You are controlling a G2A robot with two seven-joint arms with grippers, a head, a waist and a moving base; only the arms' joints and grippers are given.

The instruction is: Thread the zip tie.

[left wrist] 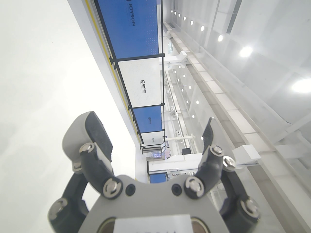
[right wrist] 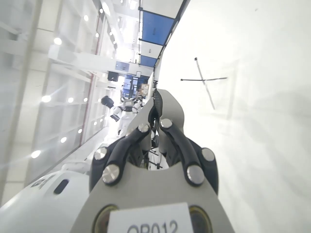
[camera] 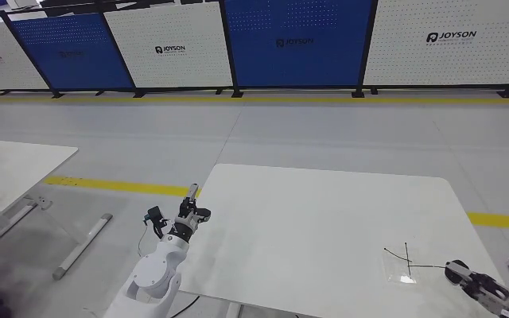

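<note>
Two thin black zip ties [camera: 407, 260] lie crossed on the white table [camera: 318, 230] near its front right corner; in the right wrist view the zip ties [right wrist: 203, 80] lie flat, a short way beyond my fingertips. My right gripper [camera: 455, 273] sits just off that corner, beside the ties, and the right gripper [right wrist: 155, 98] is shut on a third thin black zip tie. At the table's left edge, far from the ties, my left gripper [camera: 191, 197] hangs; the left gripper [left wrist: 155, 134] is open and holds nothing.
A faint clear sheet [camera: 399, 277] lies under the ties' near ends. A second white table [camera: 24, 167] stands off to the left. Blue and white pegboard panels [camera: 294, 40] line the far side of the floor.
</note>
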